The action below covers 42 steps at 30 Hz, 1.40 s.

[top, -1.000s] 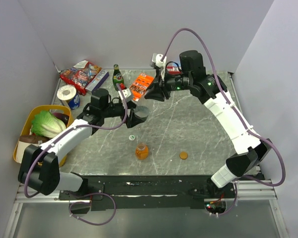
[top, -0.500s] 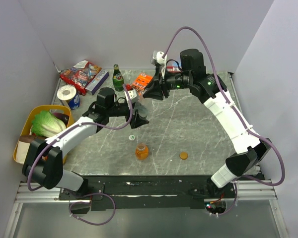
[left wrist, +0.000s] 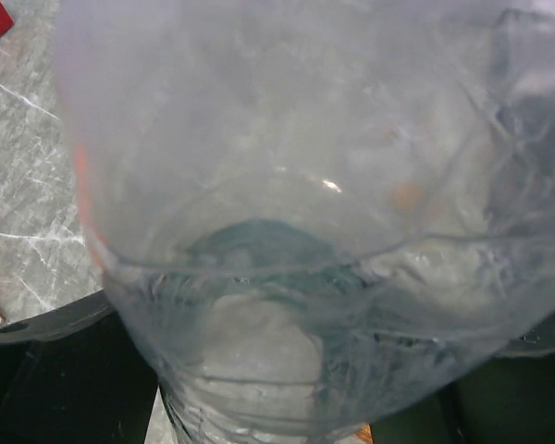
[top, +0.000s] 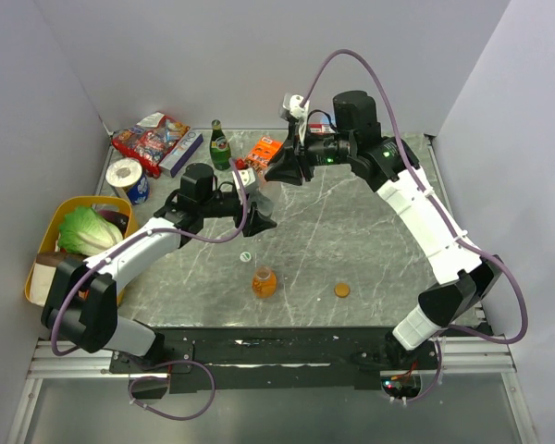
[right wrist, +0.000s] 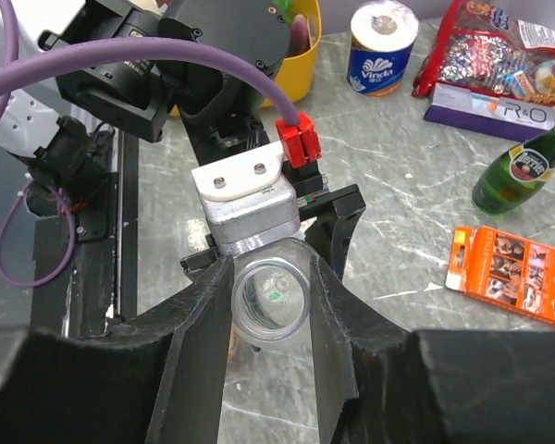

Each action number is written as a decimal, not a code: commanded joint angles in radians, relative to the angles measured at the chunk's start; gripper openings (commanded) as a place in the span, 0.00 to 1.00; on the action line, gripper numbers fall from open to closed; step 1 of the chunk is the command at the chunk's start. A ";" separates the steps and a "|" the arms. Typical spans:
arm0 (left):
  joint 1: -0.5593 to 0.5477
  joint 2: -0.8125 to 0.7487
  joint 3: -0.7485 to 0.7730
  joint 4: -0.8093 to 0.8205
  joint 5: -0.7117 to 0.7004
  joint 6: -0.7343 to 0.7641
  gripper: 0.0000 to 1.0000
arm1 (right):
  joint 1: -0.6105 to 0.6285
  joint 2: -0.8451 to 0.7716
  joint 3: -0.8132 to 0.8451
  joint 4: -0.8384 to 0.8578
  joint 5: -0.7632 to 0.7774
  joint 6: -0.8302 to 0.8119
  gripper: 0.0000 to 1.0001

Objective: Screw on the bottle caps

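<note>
Aloft, uncapped translucent bottle (left wrist: 305, 185)

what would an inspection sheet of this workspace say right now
surface: grey marbled tabletop
job's things: translucent bottle uncapped, raised between both grippers; orange bottle upright on the table; whitish cap and orange-brown cap lying loose
clutter: green glass bottle, orange packet, snack bag, purple box, tissue roll, yellow basket holding a cabbage
grippers: right gripper closed on the translucent bottle's neck; left gripper around its body, grip unclear
cables: purple cables looping off both arms
surroundings: plain pale walls; a red box on the table behind the right gripper
</note>
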 commanded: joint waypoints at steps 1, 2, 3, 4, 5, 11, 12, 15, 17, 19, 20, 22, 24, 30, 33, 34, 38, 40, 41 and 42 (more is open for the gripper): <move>0.001 -0.027 0.004 0.007 -0.008 0.037 0.76 | 0.002 0.000 0.021 0.015 -0.031 0.029 0.00; 0.003 -0.030 -0.003 0.009 -0.010 0.040 0.75 | 0.002 0.000 0.023 0.015 -0.030 0.029 0.00; 0.006 -0.038 -0.008 0.013 -0.014 0.034 0.72 | 0.002 0.002 0.026 0.016 -0.030 0.029 0.00; 0.009 -0.041 -0.016 0.015 -0.016 0.028 0.69 | 0.002 0.007 0.032 0.013 -0.031 0.028 0.01; 0.016 -0.044 -0.020 0.015 -0.014 0.022 0.67 | 0.002 0.008 0.035 0.012 -0.034 0.028 0.06; 0.046 -0.076 -0.059 0.006 -0.019 0.010 0.58 | 0.002 0.010 0.061 0.012 -0.014 0.069 0.70; 0.052 -0.090 -0.063 0.001 -0.017 0.007 0.56 | 0.002 0.010 0.076 0.004 -0.008 0.069 0.72; 0.076 -0.113 -0.068 -0.043 -0.016 0.004 0.49 | -0.006 0.010 0.176 -0.013 0.019 0.054 0.75; 0.101 -0.131 -0.079 -0.057 -0.014 -0.001 0.47 | -0.027 -0.001 0.207 0.036 0.039 0.069 0.77; 0.121 -0.176 -0.096 -0.083 -0.022 0.001 0.45 | -0.044 -0.019 0.176 0.070 0.071 0.075 0.78; 0.144 -0.190 -0.100 -0.094 -0.023 0.001 0.43 | -0.057 -0.021 0.161 0.076 0.076 0.058 0.79; 0.167 -0.237 -0.105 -0.142 -0.039 0.020 0.32 | -0.066 0.002 0.132 0.039 0.064 0.017 0.78; 0.204 -0.292 -0.112 -0.183 -0.052 0.034 0.18 | -0.064 0.055 0.127 -0.066 0.047 -0.115 0.75; 0.250 -0.501 -0.191 -0.121 -0.342 -0.098 0.01 | -0.049 0.255 0.170 -0.244 0.076 -0.469 0.66; 0.271 -0.565 -0.206 -0.100 -0.563 -0.241 0.01 | -0.029 0.327 0.171 -0.269 0.110 -0.618 0.65; 0.282 -0.570 -0.192 -0.108 -0.594 -0.268 0.01 | -0.006 0.344 0.174 -0.287 0.118 -0.696 0.64; 0.354 -0.595 -0.168 -0.123 -0.669 -0.344 0.01 | 0.072 0.422 0.202 -0.336 0.170 -0.824 0.61; 0.371 -0.599 -0.157 -0.122 -0.712 -0.370 0.01 | 0.125 0.454 0.217 -0.358 0.182 -0.850 0.60; 0.389 -0.604 -0.154 -0.119 -0.735 -0.393 0.01 | 0.142 0.456 0.208 -0.347 0.185 -0.844 0.60; 0.398 -0.605 -0.148 -0.113 -0.775 -0.404 0.01 | 0.159 0.448 0.164 -0.338 0.188 -0.836 0.60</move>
